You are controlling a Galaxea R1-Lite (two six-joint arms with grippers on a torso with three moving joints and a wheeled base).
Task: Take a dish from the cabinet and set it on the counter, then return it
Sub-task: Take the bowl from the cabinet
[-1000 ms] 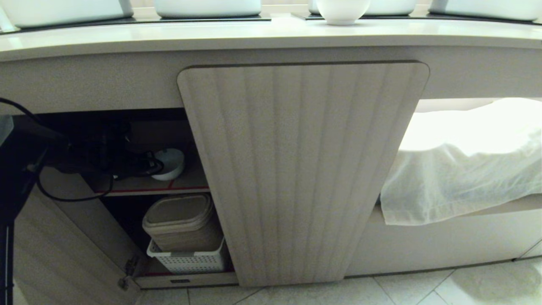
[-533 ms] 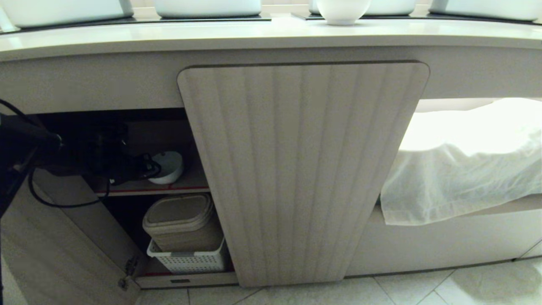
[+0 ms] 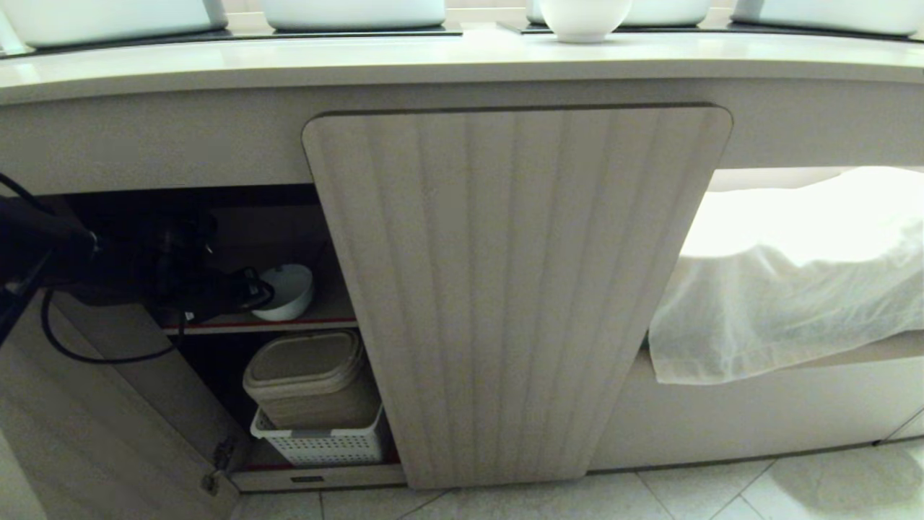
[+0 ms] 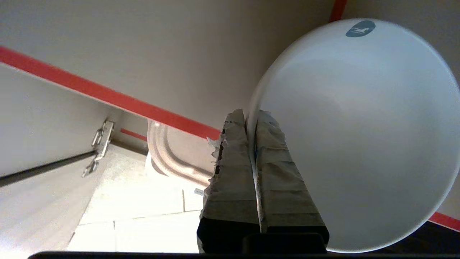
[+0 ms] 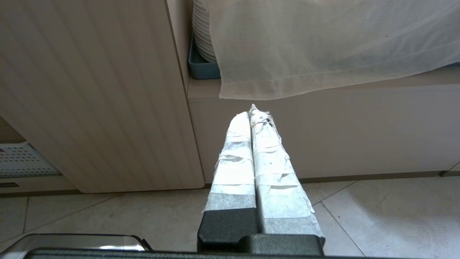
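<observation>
Moved: left gripper [image 4: 250, 117] with dish [image 3: 287, 290] has eased nearer the cabinet [image 3: 516, 289] shelf front.
Grip: pinching the dish rim.
Meaning: dish likely coming out, counter [image 3: 433, 61] next.
Right gripper [image 5: 252, 113]: pressed together, parked.

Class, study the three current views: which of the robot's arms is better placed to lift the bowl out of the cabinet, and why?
Left. Its end effector is shut on the rim of the bowl at the cabinet shelf. The right end effector is shut on nothing, low before the closed door, away from the bowl.

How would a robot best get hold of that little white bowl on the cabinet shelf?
By its thin rim, from the open cabinet front. The left gripper does that: one finger inside the bowl, one outside, pinching the wall. The bowl's smooth round body offers no other hold.
</observation>
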